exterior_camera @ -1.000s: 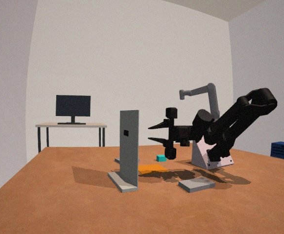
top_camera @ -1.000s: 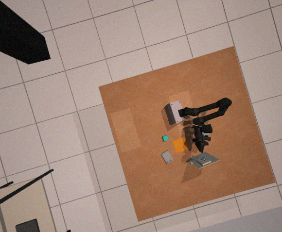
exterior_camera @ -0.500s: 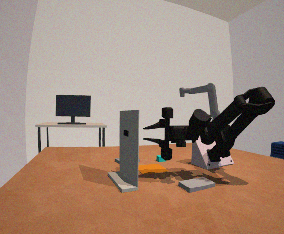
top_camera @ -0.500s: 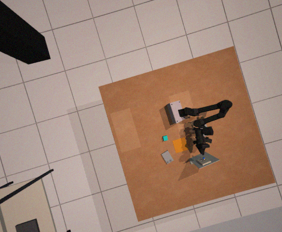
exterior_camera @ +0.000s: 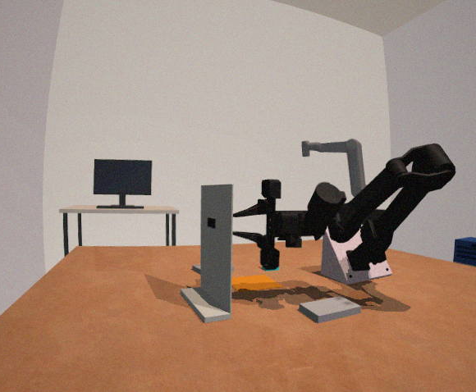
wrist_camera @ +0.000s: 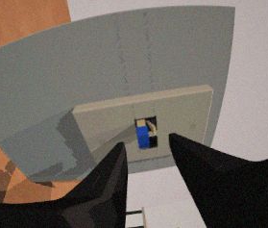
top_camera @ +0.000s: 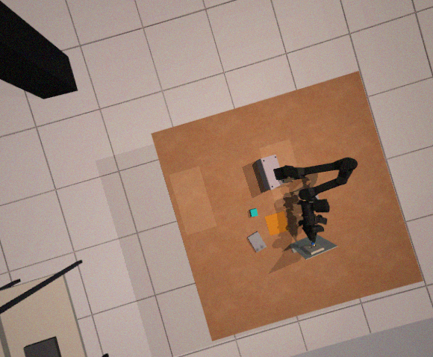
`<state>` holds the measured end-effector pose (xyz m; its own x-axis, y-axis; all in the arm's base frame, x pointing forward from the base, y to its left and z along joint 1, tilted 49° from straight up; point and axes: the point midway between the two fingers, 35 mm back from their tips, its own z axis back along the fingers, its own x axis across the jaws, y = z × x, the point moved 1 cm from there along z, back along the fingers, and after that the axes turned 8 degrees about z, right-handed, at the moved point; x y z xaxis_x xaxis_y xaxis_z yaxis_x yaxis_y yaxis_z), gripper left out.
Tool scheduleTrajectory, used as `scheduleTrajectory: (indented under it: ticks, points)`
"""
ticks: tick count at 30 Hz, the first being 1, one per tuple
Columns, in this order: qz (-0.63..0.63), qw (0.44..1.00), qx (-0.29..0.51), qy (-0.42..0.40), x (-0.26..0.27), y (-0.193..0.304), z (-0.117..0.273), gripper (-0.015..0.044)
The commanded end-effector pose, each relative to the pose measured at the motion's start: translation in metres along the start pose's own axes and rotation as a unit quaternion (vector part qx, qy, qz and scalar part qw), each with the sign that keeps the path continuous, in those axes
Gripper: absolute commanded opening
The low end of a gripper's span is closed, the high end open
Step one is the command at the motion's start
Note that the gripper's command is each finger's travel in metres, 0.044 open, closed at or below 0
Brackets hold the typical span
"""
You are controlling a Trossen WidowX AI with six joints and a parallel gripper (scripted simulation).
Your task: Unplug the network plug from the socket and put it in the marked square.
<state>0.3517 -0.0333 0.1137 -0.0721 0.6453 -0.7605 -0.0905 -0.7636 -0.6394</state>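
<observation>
The grey upright panel (top_camera: pixel 328 244) (exterior_camera: pixel 216 261) (wrist_camera: pixel 78 62) carries a beige socket block (wrist_camera: pixel 188 112). The blue plug (top_camera: pixel 313 243) (wrist_camera: pixel 142 139) sits in the block's dark opening, with its thin pale tab (wrist_camera: pixel 151 127) beside it on the right in the wrist view. My gripper (exterior_camera: pixel 233 224) (wrist_camera: pixel 146 143) is partly open and empty. Its fingertips stand one above the other in the exterior view, close in front of the panel, and lie either side of the plug in the wrist view. Whether either touches anything is unclear. The orange marked square (top_camera: pixel 275 224) (exterior_camera: pixel 257 282) lies on the table.
A teal cube (top_camera: pixel 253 212) (exterior_camera: pixel 276 268) and a flat grey box (top_camera: pixel 256 241) lie beyond the square. Another flat grey box (exterior_camera: pixel 329 309) lies in the foreground of the exterior view. The panel's foot (exterior_camera: pixel 207 305) rests on the table. My arm's pale base block (top_camera: pixel 269 174) stands behind.
</observation>
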Motion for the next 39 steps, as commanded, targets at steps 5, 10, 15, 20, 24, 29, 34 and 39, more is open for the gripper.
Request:
scheduleTrajectory:
  ticks: [5, 10, 15, 20, 24, 29, 34, 39]
  points:
    - [-0.001, 1.0, 0.003, 0.002, -0.0005, -0.002, -0.0125, 0.0156]
    - [-0.001, 1.0, 0.003, 0.002, -0.0004, -0.0031, -0.0163, 0.0149]
    - [-0.001, 1.0, 0.003, 0.002, -0.0004, -0.0031, -0.0163, 0.0116]
    - [-0.001, 1.0, 0.003, 0.002, -0.0004, -0.0031, -0.0163, 0.0083]
    - [-0.001, 1.0, 0.003, 0.002, -0.0004, -0.0031, -0.0163, 0.0056]
    - [-0.001, 1.0, 0.003, 0.002, -0.0004, -0.0031, -0.0163, 0.0023]
    - [-0.001, 1.0, 0.003, 0.002, -0.0004, -0.0031, -0.0163, 0.0]
    - [-0.001, 1.0, 0.003, 0.002, -0.0003, -0.0029, -0.0149, 0.0]
